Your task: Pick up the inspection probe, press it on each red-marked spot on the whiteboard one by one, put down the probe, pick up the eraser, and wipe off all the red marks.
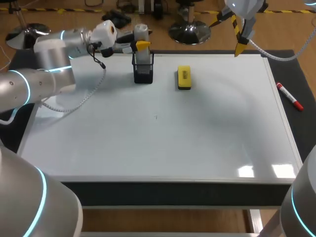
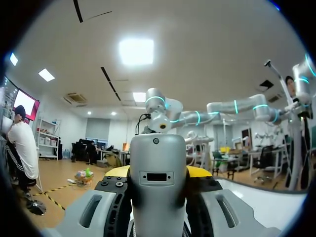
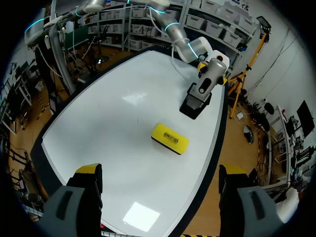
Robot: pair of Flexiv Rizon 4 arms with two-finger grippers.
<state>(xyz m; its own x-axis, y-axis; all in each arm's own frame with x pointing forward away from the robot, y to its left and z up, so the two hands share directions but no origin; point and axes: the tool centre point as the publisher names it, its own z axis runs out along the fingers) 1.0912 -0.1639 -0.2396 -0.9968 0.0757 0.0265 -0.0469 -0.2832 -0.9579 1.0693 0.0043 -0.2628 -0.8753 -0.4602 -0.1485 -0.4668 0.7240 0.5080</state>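
Note:
The grey-white inspection probe point(image 1: 140, 33) stands upright in a black mesh holder point(image 1: 143, 70) at the back of the whiteboard point(image 1: 163, 143). My left gripper point(image 1: 141, 46) is shut on the probe, a yellow tip on each side. In the left wrist view the probe point(image 2: 158, 177) fills the space between the fingers. The yellow eraser point(image 1: 183, 78) lies flat to the right of the holder. My right gripper point(image 1: 240, 45) hangs open and empty above the board's back right corner. From the right wrist view, the eraser point(image 3: 170, 138) lies ahead of the right gripper point(image 3: 160, 173), and the holder point(image 3: 194, 104) beyond it.
A red marker pen point(image 1: 290, 96) lies on the dark table right of the board's frame. One tiny dark speck point(image 1: 156, 117) shows near the board's middle; I see no red marks on it. The left arm's white cable point(image 1: 84, 98) droops over the board's left part.

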